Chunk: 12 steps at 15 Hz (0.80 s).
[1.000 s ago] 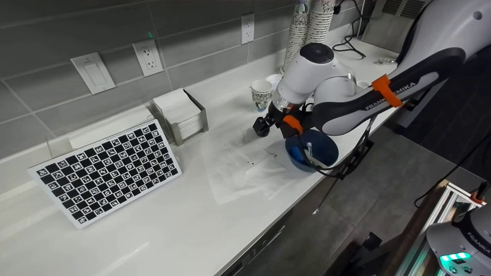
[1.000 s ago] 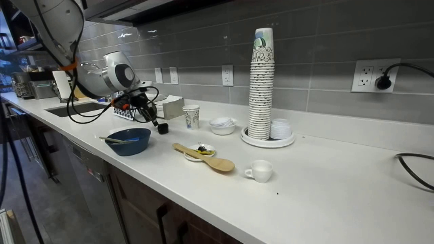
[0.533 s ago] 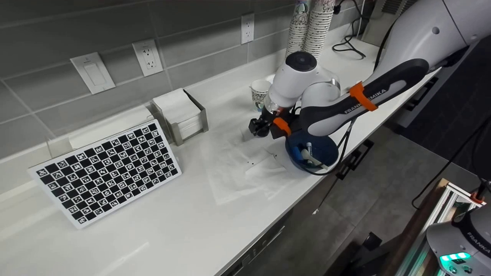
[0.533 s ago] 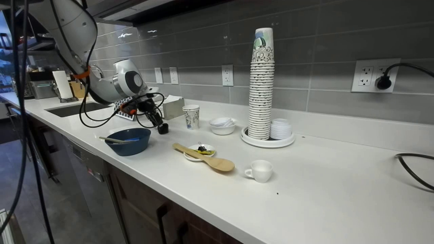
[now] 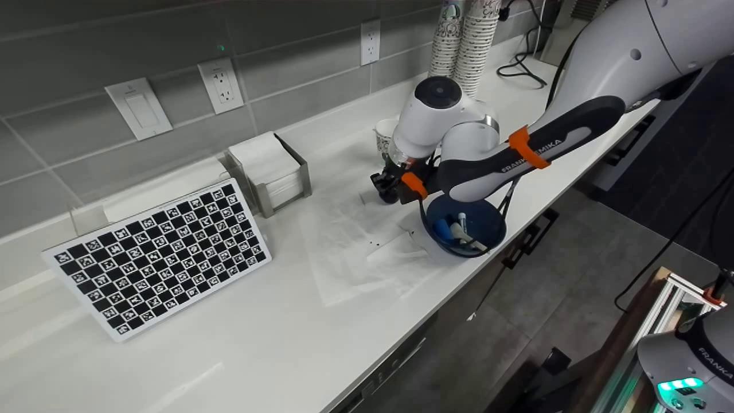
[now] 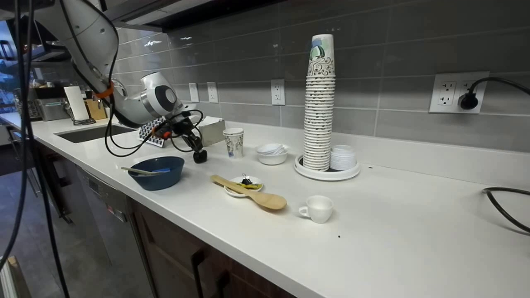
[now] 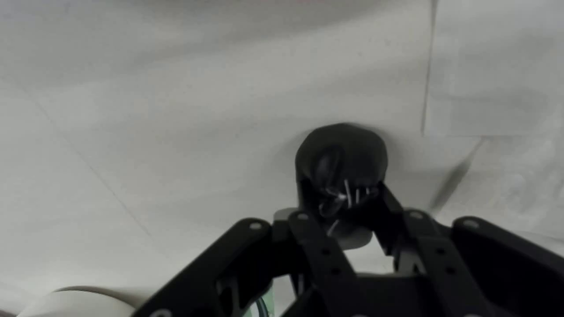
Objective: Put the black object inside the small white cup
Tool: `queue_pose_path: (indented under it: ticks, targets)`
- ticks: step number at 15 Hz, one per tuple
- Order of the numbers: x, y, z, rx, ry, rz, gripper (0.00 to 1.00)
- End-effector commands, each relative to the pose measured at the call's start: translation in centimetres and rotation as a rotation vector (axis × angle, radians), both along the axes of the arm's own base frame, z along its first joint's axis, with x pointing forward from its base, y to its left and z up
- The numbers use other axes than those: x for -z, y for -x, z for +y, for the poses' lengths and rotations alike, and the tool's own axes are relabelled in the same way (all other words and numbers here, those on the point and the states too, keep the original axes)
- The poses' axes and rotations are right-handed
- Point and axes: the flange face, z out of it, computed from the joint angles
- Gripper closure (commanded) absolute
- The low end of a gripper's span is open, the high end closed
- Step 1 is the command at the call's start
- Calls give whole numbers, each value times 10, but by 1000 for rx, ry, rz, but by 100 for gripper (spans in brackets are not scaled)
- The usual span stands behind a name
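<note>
The black object, a dark roundish lump, stands on the counter beside the patterned paper cups, with small shiny bits showing at its near side. My gripper reaches down over it, one finger against each side, closing on it. In both exterior views the gripper comes down from the arm onto the black object; its fingertips are small and dark there, hard to separate from the lump. The small white cup, upright with a handle, stands well apart, nearer the counter's front. It does not show in the wrist view.
A blue bowl with utensils sits near the front edge. A wooden spoon leans across a small white dish. Behind are paper cups, a white bowl, a tall cup stack and a napkin holder.
The arm has shifted a little and the gripper has come slightly lower over the black object. Its fingers are closing on the object, which has barely shifted. The white cup has not moved.
</note>
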Motion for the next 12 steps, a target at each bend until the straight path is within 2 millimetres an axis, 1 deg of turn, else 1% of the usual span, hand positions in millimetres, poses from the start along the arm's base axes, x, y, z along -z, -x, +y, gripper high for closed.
queue_pose_path:
  ticks: [1, 2, 3, 4, 6, 8, 10, 11, 12]
  targets:
    - [-24, 10, -11, 23, 11, 36, 95]
    - [-36, 17, -23, 32, 3, 52, 97]
    - [-48, 22, -35, 47, -13, 63, 94]
    - [-60, 28, -49, 68, -21, 68, 96]
    - [-88, 43, -75, 102, -61, 92, 95]
    - [-116, 59, -106, 179, -43, 88, 95]
    - [-141, 73, -143, 319, 38, 52, 95]
    - [-149, 81, -159, 371, 55, 46, 95]
    - [-159, 91, -168, 434, 58, 50, 95]
